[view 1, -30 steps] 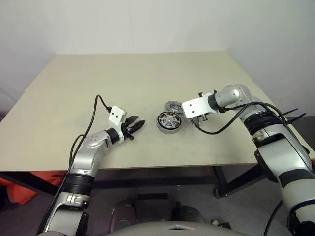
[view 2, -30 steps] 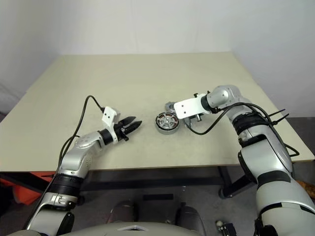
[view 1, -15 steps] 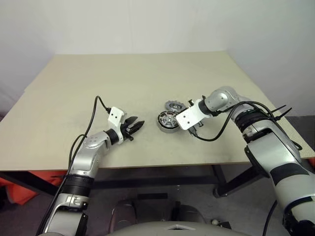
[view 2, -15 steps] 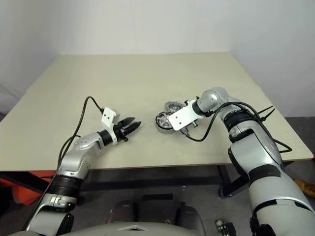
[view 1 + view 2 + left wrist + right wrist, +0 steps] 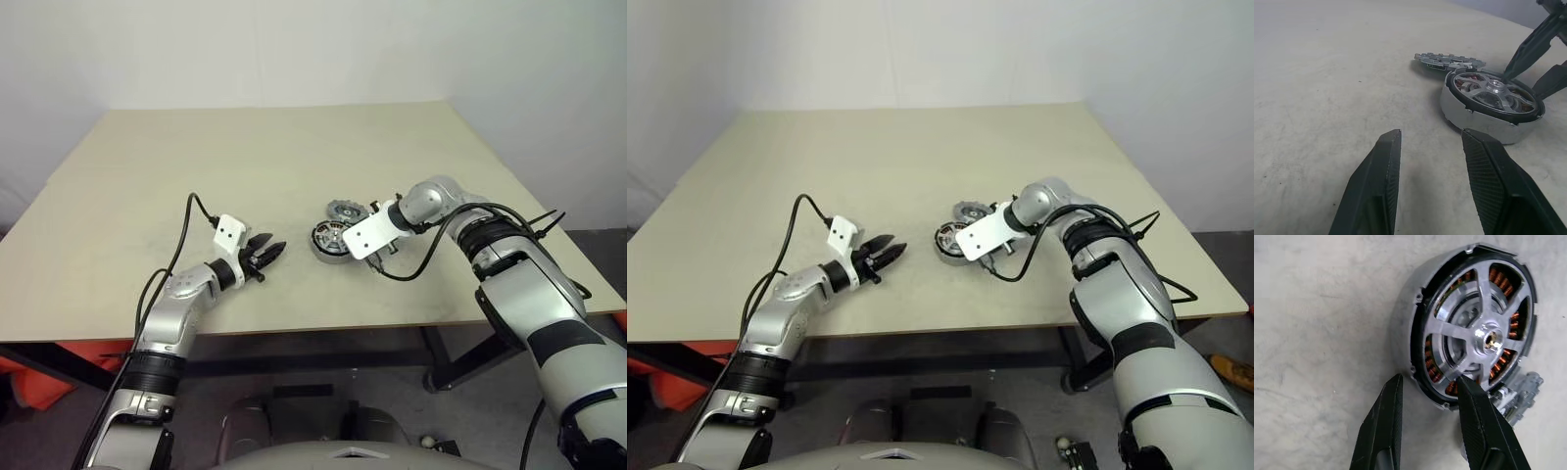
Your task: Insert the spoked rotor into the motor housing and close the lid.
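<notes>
The motor housing [image 5: 333, 241] lies flat near the middle of the table, copper windings showing under the shiny spoked rotor [image 5: 1484, 340], which sits inside it. The dark notched lid [image 5: 345, 210] lies flat on the table just behind the housing, touching it. My right gripper [image 5: 1430, 382] hangs open at the housing's right edge, pointing steeply down. One fingertip is over the rotor's rim and the other is outside the housing wall. My left gripper [image 5: 1431, 134] stands open and empty a short way left of the housing, low over the table and pointing at it.
The beige table [image 5: 245, 157] runs wide around the parts, with its front edge close below both arms. A black cable loops from each wrist. A white wall stands behind the table.
My right gripper has come down and to the left, from beside the lid to the housing's right rim. The left arm and the parts have stayed put.
</notes>
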`<action>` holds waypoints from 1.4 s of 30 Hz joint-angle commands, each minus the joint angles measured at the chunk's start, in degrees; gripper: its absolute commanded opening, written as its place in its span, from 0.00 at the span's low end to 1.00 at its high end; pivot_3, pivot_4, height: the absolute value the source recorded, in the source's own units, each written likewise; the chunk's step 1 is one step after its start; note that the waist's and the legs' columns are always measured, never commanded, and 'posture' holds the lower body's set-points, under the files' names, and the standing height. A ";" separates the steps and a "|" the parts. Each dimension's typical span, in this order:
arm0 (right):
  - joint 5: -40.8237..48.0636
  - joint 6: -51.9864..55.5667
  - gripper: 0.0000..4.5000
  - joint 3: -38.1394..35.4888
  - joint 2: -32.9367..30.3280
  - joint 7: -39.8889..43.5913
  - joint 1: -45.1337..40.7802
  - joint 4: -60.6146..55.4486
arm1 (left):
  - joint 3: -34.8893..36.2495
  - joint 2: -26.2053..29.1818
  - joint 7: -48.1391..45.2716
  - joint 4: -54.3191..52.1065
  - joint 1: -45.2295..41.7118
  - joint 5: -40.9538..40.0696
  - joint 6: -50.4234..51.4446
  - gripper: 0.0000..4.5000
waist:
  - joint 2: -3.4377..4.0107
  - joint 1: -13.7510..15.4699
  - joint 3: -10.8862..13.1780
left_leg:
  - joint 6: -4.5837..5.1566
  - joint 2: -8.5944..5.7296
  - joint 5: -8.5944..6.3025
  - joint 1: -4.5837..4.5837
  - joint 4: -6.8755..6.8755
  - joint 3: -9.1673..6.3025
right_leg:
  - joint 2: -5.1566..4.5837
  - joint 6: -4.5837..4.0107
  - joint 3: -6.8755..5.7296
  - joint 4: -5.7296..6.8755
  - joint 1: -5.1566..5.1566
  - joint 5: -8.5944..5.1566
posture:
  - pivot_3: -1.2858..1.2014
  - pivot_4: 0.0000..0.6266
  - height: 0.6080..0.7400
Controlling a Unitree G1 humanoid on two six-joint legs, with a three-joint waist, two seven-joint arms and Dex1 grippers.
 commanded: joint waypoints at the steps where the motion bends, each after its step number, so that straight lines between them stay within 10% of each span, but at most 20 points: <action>1: 0.20 0.06 0.42 -0.49 0.87 -0.92 -1.98 0.25 | 0.80 0.39 0.16 -1.85 -0.60 -0.02 -0.96 0.46 | 0.00 -0.26 0.00 | -0.01 0.00 0.01 0.00 0.00 0.00 | 0.00 0.00 0.00 0.02 0.00 0.00 | 0.52 0.00 1.00; 10: 0.22 -0.37 0.00 -0.87 1.18 -1.83 -1.02 1.36 | 0.94 0.40 0.42 -1.73 -0.48 0.08 -1.24 0.46 | 0.01 -1.30 0.01 | -0.05 0.01 0.03 0.06 0.00 0.00 | 0.01 -0.02 0.02 0.12 -0.03 -0.02 | 0.52 0.00 1.00; 19: 1.89 1.90 0.00 -3.14 1.45 -5.36 -0.50 2.67 | 0.79 0.39 0.79 -2.35 -0.06 0.08 -1.13 0.46 | 0.01 -1.34 0.01 | -0.08 0.00 0.05 0.11 0.01 0.00 | 0.01 -0.03 0.04 0.18 -0.02 -0.02 | 0.52 0.00 1.00; 32: 19.80 21.04 0.00 -14.44 4.34 14.54 4.40 -13.53 | 1.22 0.55 1.29 -1.59 -0.16 0.10 -1.40 0.46 | 0.04 -0.78 0.03 | -0.05 0.04 0.04 -0.08 0.00 -0.01 | 0.04 -0.18 -0.01 0.18 -0.15 -0.08 | 0.52 0.00 1.00; 42: 15.98 20.29 0.00 -11.87 3.50 8.73 8.92 -23.15 | 1.74 1.12 1.42 -2.27 0.60 0.01 -1.37 0.46 | 0.02 -0.58 0.03 | -0.11 0.04 0.07 -0.02 0.00 -0.02 | 0.03 -0.16 -0.01 0.21 -0.14 -0.08 | 0.52 0.00 1.00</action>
